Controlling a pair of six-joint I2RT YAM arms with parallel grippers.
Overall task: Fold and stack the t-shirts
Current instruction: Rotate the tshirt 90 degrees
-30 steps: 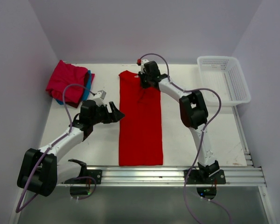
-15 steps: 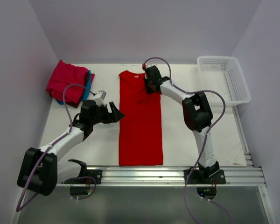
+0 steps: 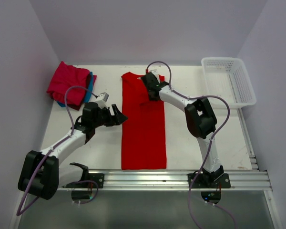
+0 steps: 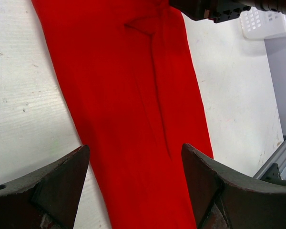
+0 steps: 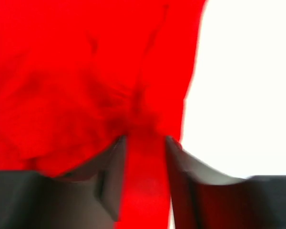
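A large bright red t-shirt [image 3: 144, 124] lies flat as a long narrow strip down the middle of the table, also filling the left wrist view [image 4: 133, 95]. My right gripper [image 3: 150, 92] is low over its far end near the collar. Its jaws stand apart, with bunched red cloth [image 5: 86, 71] between and beneath them [image 5: 145, 140]. My left gripper [image 3: 120, 116] hovers open just beside the strip's left edge, holding nothing [image 4: 135, 149]. At the far left a folded crimson-pink t-shirt [image 3: 66, 83] rests on a teal-blue one [image 3: 89, 89].
A white mesh basket [image 3: 229, 81] stands at the far right corner and shows in the left wrist view [image 4: 262, 21]. An aluminium rail [image 3: 171, 179] runs along the near edge. Walls close in the table on three sides.
My right gripper has shifted slightly toward me over the shirt's collar end and its jaws have parted. The left arm has stayed still.
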